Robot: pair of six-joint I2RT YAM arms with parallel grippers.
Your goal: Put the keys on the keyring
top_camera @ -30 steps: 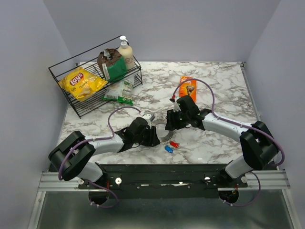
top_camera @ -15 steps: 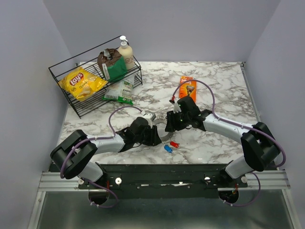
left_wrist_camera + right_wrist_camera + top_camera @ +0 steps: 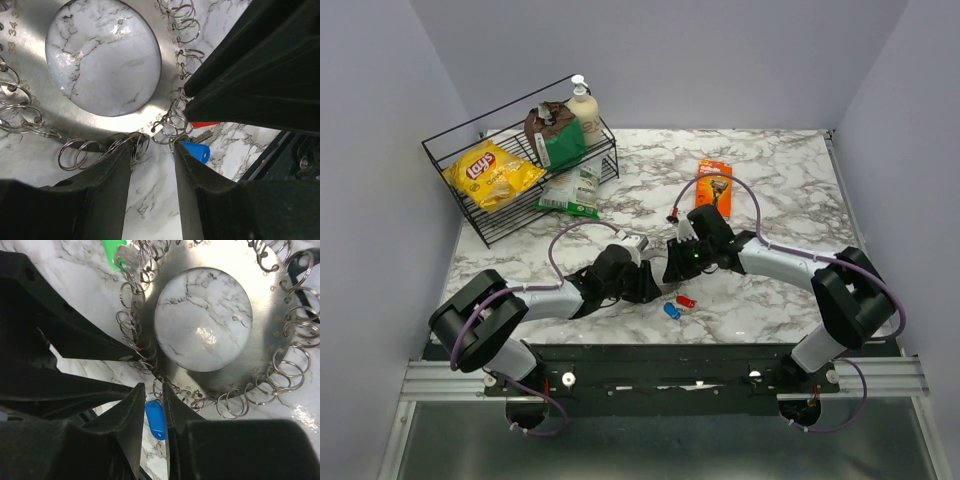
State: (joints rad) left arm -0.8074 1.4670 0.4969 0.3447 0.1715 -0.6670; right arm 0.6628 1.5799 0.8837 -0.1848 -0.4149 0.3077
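The keyring is a flat silver disc (image 3: 100,107) with a round hole, edged with many small split rings; it also shows in the right wrist view (image 3: 265,325). In the top view both grippers partly hide it. My left gripper (image 3: 648,283) (image 3: 152,146) is open, its tips at the disc's near edge. My right gripper (image 3: 675,272) (image 3: 152,389) stands a narrow gap apart over a small ring at the rim. The blue key (image 3: 672,311) (image 3: 155,420) (image 3: 195,151) and red key (image 3: 686,300) (image 3: 205,124) lie on the table beside the disc. The green key (image 3: 112,247) lies among the rings.
A black wire basket (image 3: 500,215) at the back left holds a yellow chip bag (image 3: 490,172), a brown bag and a pump bottle. A green-white packet (image 3: 570,195) lies beside it. An orange razor pack (image 3: 714,185) lies behind the right arm.
Both grippers have closed in slightly over the keyring, which showed between them before and is now partly covered. The red and blue keys have not moved.
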